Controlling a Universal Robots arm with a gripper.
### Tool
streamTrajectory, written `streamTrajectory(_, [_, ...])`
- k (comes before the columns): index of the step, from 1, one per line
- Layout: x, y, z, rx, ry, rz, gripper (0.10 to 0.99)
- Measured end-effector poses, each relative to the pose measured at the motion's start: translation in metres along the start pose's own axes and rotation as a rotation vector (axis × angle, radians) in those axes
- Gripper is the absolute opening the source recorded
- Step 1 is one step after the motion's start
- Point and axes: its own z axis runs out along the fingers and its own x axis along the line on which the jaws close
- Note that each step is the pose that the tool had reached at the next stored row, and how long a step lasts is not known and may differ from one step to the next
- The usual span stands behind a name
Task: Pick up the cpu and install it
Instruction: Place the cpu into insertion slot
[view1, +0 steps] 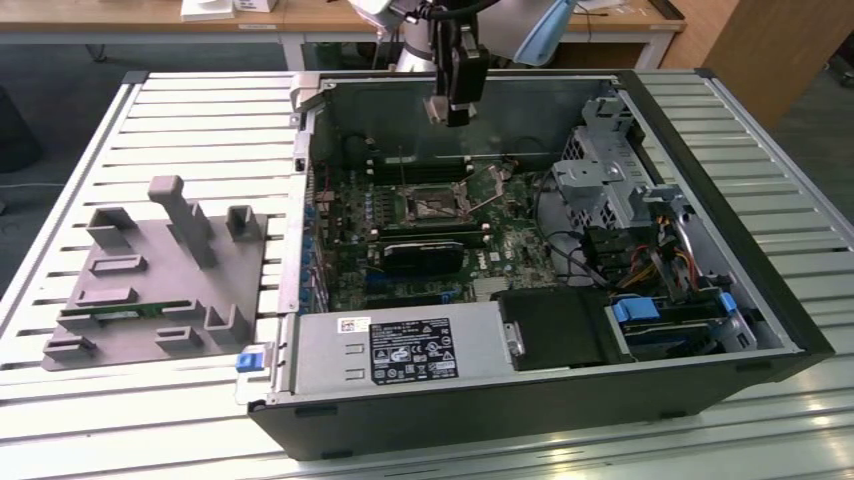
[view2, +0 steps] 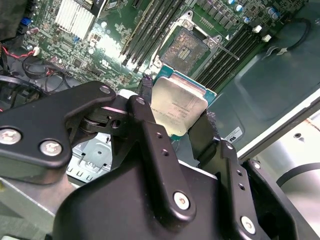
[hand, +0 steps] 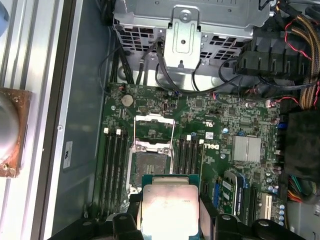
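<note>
A slatted metal desk (view1: 200, 110) carries an open computer case (view1: 534, 420) lying on its side across the middle and toward the edge at the exterior view's right, with a grey fixture block (view1: 147, 280) near the opposite edge. Inside the case, the green motherboard (hand: 220, 115) faces up, and its socket (hand: 150, 165) sits bare with the retention frame swung open. The end effector (view2: 175, 122) hangs above the board on the side of the desk's far edge, its fingers pinching the cpu (hand: 170, 210) by two opposite edges; the chip is off the socket and well above it. The risk from here is probably misalignment: if the chip goes down tilted or rotated against the socket, contacts could bend. With such a thin edge grip, it could also slip and fall onto the board.
</note>
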Motion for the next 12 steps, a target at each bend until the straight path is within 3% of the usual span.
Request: streamTrajectory(12, [0.0000,-0.0003,0.0046,0.000,0.0000,0.000,0.541])
